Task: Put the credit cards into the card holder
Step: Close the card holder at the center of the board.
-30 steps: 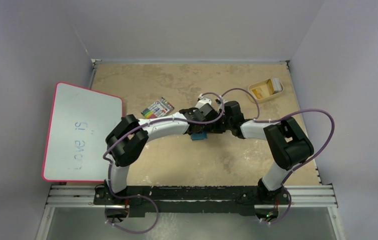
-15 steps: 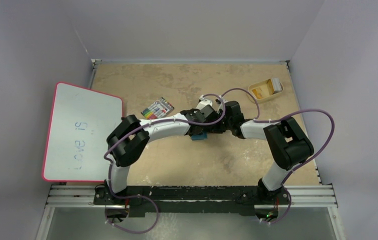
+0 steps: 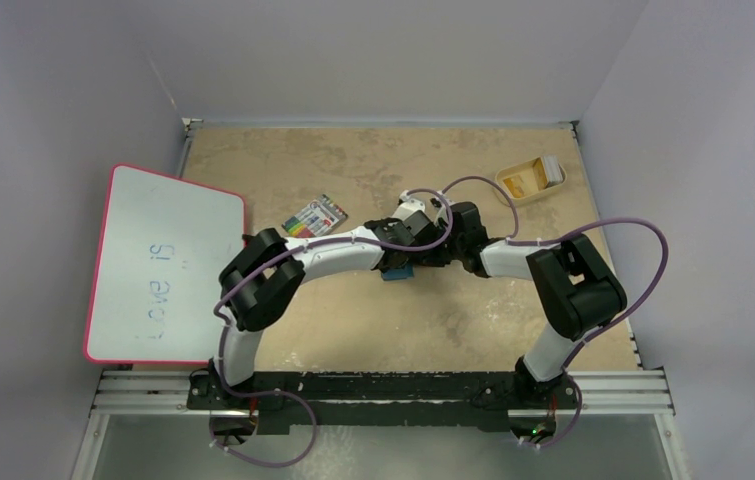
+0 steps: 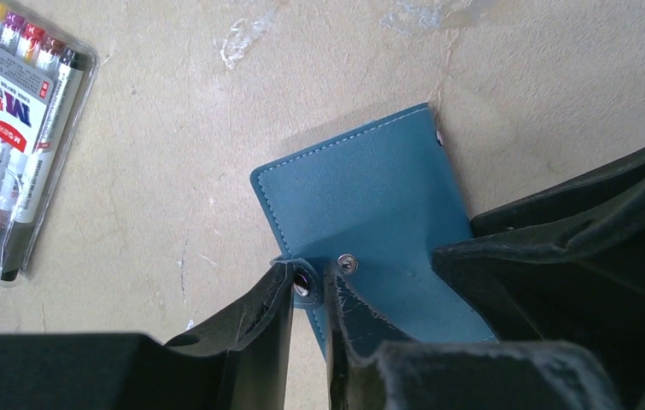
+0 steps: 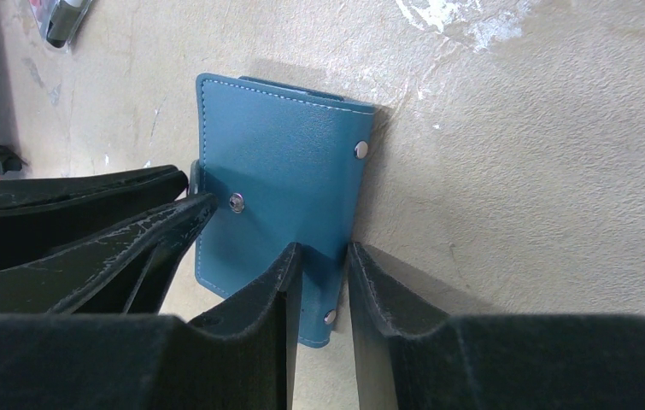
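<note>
At the middle of the bench (image 3: 353, 320), where the closed card holder (image 4: 370, 213) lies flat, the left tool (image 4: 308, 275) is closing on its snap tab (image 4: 301, 282) and the right tool (image 5: 323, 258) grips its edge, so the left should pull the tab up slowly while the right holds firm.

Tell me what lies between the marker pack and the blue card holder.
Only bare tabletop, marked by pale scuffs, separates the marker pack from the card holder; the left wrist view shows this.
</note>
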Available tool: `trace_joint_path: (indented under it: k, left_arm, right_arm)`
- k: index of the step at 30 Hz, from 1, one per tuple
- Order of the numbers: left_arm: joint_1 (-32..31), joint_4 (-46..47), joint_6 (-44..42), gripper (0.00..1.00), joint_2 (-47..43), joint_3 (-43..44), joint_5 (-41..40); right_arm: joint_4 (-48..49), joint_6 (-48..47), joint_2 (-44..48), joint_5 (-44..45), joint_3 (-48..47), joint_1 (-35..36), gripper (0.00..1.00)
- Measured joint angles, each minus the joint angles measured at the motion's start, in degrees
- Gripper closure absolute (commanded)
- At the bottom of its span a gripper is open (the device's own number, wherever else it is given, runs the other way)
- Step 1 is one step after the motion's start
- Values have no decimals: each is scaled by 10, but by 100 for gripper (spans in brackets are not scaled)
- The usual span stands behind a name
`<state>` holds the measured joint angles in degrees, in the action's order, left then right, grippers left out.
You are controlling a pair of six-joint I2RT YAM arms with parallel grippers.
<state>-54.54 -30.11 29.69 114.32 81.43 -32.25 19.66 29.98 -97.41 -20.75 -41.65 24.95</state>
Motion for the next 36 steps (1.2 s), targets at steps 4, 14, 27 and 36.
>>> trace_joint_path:
  k: [4,14,27,36]
  left_arm:
    - [0,-5,-3,90,3,1,-1]
    - [-1,-2,-3,100,3,1,3]
    - [-2,39,-1,100,-11,-7,29]
    - [-2,30,7,99,3,-1,29]
  right_arm:
    - [0,0,0,0,0,0,72]
    - [0,0,0,0,0,0,72]
    - [0,0,1,0,0,0,72]
    - [4,0,2,0,4,0,72]
